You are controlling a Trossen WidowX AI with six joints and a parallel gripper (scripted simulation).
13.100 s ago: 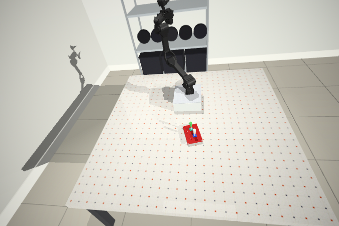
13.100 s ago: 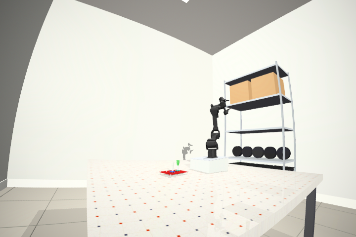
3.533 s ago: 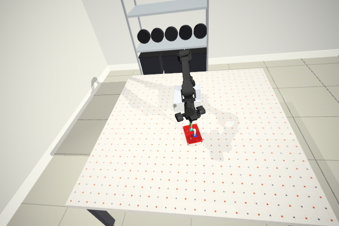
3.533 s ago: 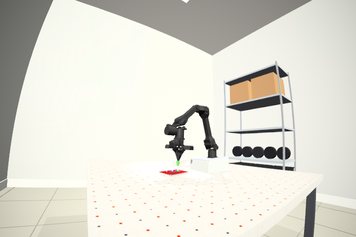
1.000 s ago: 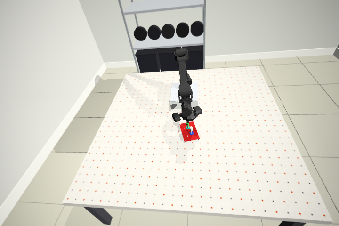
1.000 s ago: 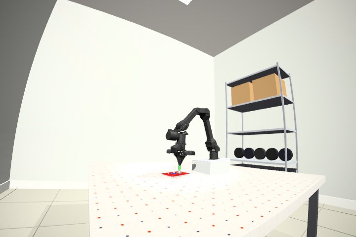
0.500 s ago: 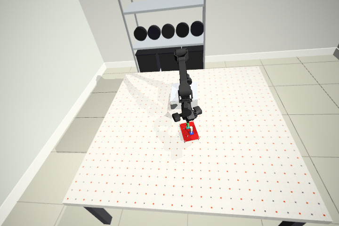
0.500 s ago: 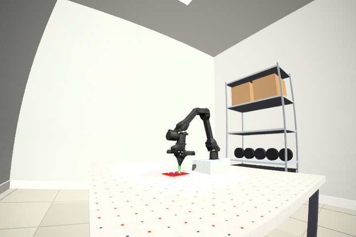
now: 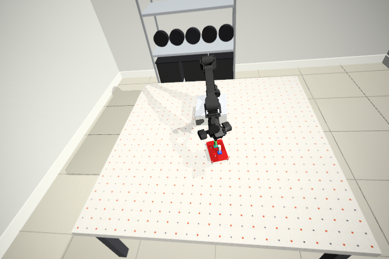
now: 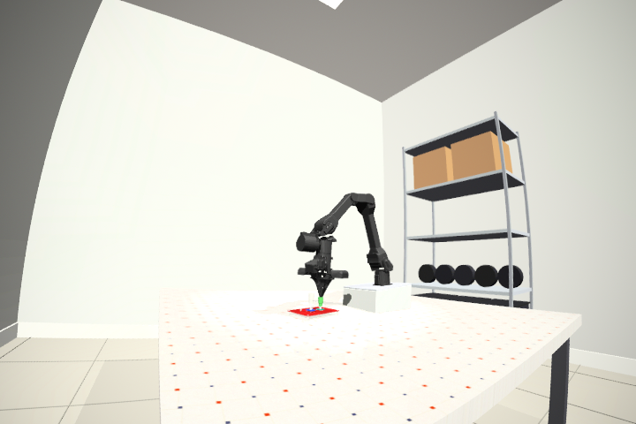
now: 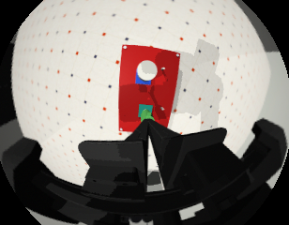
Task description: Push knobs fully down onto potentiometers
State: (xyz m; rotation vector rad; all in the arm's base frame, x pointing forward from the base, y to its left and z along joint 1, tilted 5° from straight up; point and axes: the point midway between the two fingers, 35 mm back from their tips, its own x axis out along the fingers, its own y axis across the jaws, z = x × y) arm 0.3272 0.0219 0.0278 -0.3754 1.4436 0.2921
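The red circuit board [image 9: 223, 157] [image 10: 299, 312] [image 11: 129, 100] stands on the table. The green knob [image 9: 215, 142] [image 10: 320, 300] [image 11: 145, 115] stands upright over the teal potentiometer [image 9: 215, 146] [image 11: 144, 108] at the board's end nearer the arm base. The white knob [image 9: 219, 147] [image 11: 146, 69] stands above the blue potentiometer [image 9: 220, 152] [image 11: 143, 81] farther out; a gap shows below it in the top view. My gripper [image 9: 215, 139] [image 10: 321, 294] [image 11: 147, 122] is shut and empty, its tips pointing down at the green knob's top. The exact contact, and whether the green knob sits against its potentiometer, cannot be told.
The arm's white base block [image 9: 200, 107] [image 10: 359, 298] stands behind the board. Small pale parts [image 11: 163, 68] stand on the board beside the potentiometers. A metal shelf [image 10: 456, 235] with black discs stands beyond the table.
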